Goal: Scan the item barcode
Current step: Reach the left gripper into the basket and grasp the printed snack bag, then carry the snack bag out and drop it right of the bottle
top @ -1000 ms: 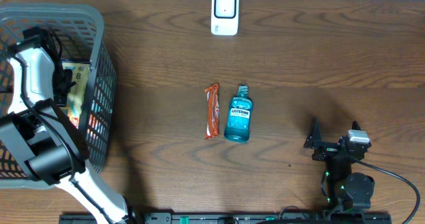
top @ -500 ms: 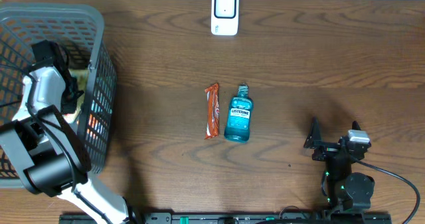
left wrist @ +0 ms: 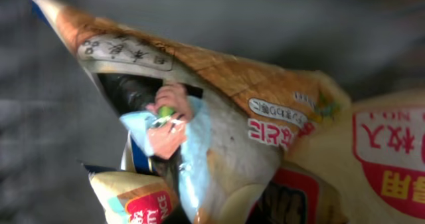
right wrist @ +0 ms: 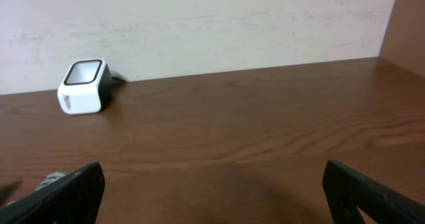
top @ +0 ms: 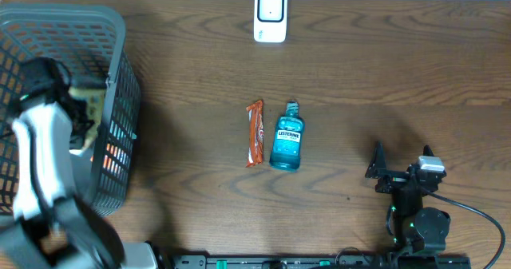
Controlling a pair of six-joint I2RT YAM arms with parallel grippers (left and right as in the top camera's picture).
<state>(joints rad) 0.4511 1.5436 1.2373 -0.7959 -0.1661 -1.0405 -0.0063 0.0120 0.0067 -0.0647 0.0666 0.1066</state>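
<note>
Now the left hand (top: 77,112), inside the basket (top: 120,45) at upper left, has clamped on a packet (left wrist: 226,117), likely readying it for scanning; the right hand (right wrist: 211,169) gapes apart.

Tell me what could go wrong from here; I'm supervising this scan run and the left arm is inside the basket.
1. The left gripper is shut among crumpled snack bags; a thin pinch might slip, or drag a second bag along.
2. The basket wall stands between it and the scanner; a lifted bag could snag on the rim.
</note>
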